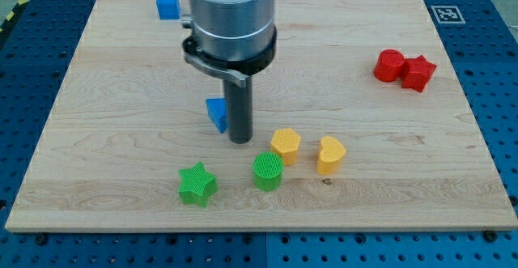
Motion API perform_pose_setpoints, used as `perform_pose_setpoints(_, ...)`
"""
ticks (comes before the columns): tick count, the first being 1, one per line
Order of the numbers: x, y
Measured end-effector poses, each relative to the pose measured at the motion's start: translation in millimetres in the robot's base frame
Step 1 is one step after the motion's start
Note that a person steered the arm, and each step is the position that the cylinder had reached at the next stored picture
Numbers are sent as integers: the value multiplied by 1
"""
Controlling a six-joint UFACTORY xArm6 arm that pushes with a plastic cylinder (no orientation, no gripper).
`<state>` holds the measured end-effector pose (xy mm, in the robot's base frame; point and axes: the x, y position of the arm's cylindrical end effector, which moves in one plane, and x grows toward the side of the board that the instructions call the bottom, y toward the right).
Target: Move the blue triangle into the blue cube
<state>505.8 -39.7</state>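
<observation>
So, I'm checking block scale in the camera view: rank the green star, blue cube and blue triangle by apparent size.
1. Green star-shaped block, though nearest the view's bottom.
2. Blue cube.
3. Blue triangle, partly hidden behind my tip, so unsure.

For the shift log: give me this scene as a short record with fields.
tip: my tip on the board, touching or just right of the blue triangle
blue triangle: mid-board, partly hidden by the rod
blue cube: near the view's top edge, up-left of the triangle
red blocks: two touching, view's right
bottom cluster: green star, green cylinder, yellow blocks
</observation>
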Motion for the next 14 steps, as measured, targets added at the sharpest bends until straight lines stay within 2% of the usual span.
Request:
perform_pose_setpoints(3,-8,-21)
perform_pose_setpoints(5,-35,-21)
perform_pose_setpoints(8,-18,-51)
perform_pose_setpoints(10,-42,-30)
perform_pose_setpoints(11,-27,-13)
perform_pose_setpoints(13,-76,-21)
perform_pose_setpoints(14,-81,-22)
